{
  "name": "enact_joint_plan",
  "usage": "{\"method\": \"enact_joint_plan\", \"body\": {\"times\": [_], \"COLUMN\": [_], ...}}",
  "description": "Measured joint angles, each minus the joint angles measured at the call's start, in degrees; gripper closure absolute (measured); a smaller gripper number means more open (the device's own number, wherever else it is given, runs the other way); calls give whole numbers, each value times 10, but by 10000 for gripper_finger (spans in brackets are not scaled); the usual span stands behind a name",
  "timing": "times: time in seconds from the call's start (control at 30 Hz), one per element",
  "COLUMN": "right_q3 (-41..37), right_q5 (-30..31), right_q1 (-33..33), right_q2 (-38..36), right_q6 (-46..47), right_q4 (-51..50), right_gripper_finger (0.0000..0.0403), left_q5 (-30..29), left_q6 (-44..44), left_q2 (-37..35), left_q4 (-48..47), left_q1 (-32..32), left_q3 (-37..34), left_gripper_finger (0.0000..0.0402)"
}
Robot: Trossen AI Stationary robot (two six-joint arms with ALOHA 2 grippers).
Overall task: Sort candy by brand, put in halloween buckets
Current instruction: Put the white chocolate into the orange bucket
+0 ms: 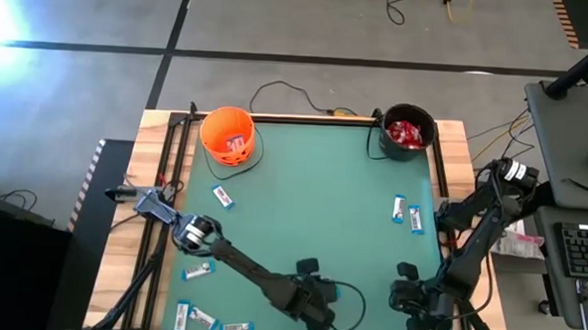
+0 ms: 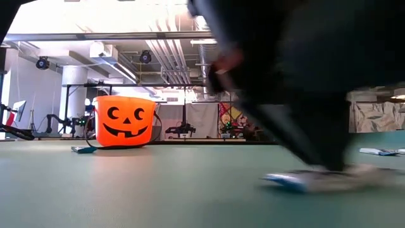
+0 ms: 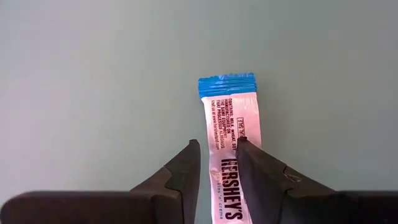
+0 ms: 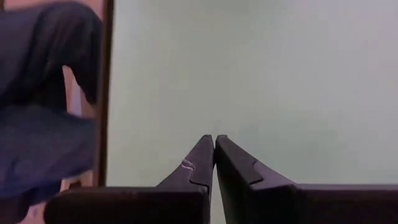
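Two buckets stand along the far edge of the table: one orange bucket (image 1: 227, 135) toward the far left corner and one black bucket (image 1: 408, 133) toward the far right corner.

Seven blue-and-white bars lie loose on the green mat. One (image 1: 222, 196) sits just in front of the orange bucket. Two (image 1: 399, 209) (image 1: 415, 222) lie side by side near the right edge. One (image 1: 200, 270) lies toward the left edge. Three (image 1: 182, 315) (image 1: 203, 319) (image 1: 237, 329) cluster at the near left corner.

Inside the orange bucket at least one more bar (image 1: 237, 143) shows; the exact number there cannot be told.

Red packets (image 1: 406, 133) fill the black bucket as a heap, too bunched to count.

Two arms are at the table.
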Motion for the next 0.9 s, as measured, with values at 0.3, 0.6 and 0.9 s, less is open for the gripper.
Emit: {"method": "enact_joint_plan", "body": {"times": [0.3, 0.6, 0.9], "right_q3": [-1, -2, 23], "right_q5": [113, 156, 153], "right_q1": [50, 71, 71], "right_q2": [0, 36, 131], "right_q6": [42, 42, 69], "right_q4": [43, 138, 207], "right_gripper_finger": [393, 393, 393], "left_q5": [-67, -78, -84], "left_q6": [-56, -32, -37], "left_q2": [-58, -63, -169], "left_q4": [-140, -108, 12], "left_q1": [-8, -15, -15], "left_q3": [-2, -44, -227], "left_gripper_finger": [253, 166, 168]}}
